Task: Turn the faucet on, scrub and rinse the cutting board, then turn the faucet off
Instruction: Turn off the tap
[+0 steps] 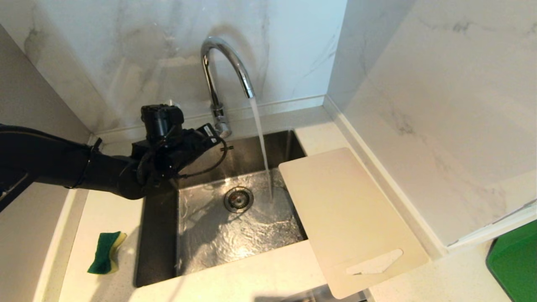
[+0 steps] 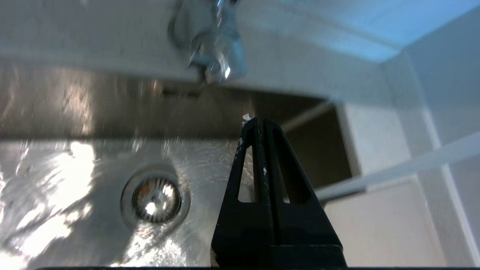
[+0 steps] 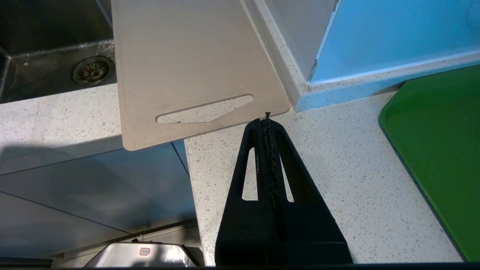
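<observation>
Taking the sink (image 1: pixel 159 235) as my landmark and working from my side outward: my right gripper (image 3: pixel 267 119) hangs over the counter on the near side of it, fingers pressed together on nothing, its tip just short of the handle end of the cutting board (image 1: pixel 348 218). The board lies flat on the counter at the sink's right, one long edge overhanging the basin and its near corner jutting past the counter front; it looks dry and unscrubbed. A green-and-yellow sponge (image 1: pixel 105 253) sits on the counter to the sink's left. Farther in, my left gripper (image 2: pixel 258 123) hovers over the back of the basin, fingers closed and empty, close by the base of the faucet (image 1: pixel 222 71), apart from it. Water runs from the spout into the basin, so I judge the turning-on done. Next I need the sponge in hand and the board under the stream.
</observation>
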Robot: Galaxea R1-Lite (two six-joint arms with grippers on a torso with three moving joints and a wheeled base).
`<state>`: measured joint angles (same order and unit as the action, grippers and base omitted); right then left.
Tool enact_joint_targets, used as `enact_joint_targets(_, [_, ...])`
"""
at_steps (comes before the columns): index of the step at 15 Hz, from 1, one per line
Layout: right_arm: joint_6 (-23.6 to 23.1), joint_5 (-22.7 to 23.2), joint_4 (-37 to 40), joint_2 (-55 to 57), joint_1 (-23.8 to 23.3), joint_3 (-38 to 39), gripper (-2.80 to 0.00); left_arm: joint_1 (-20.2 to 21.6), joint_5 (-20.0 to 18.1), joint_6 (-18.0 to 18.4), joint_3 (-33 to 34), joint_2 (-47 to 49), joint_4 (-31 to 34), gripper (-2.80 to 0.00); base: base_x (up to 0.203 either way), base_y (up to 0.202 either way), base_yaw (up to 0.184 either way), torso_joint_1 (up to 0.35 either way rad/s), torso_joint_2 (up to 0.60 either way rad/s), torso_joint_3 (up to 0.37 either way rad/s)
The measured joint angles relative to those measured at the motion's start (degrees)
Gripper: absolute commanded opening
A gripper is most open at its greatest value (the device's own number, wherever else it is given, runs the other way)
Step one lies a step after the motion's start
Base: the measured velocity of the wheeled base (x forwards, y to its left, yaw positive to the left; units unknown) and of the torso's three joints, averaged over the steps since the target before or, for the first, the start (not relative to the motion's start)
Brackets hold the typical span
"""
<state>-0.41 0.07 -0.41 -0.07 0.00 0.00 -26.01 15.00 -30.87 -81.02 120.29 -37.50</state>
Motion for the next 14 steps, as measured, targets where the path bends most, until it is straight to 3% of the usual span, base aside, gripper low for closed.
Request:
enact_joint_targets(3, [0.01, 0.00, 0.00, 0.00, 0.00, 0.00, -2.80, -0.22, 3.97, 4.07, -0.10, 1.72, -4.81, -2.80, 0.000, 0.000, 0.000, 0.000, 0.00, 0.000])
enact_joint_targets(5, [0.00, 0.00, 0.00, 0.00, 0.00, 0.00, -2.80, -0.69, 4.46, 6.62, 0.12, 2.35, -4.92, -2.80, 0.000, 0.000, 0.000, 0.000, 0.00, 0.000])
enact_joint_targets(14, [0.00, 0.00, 0.00, 0.00, 0.00, 0.00, -2.80, 1.09, 2.20, 7.23, 0.72, 4.43, -5.15, -2.80, 0.000, 0.000, 0.000, 0.000, 0.00, 0.000])
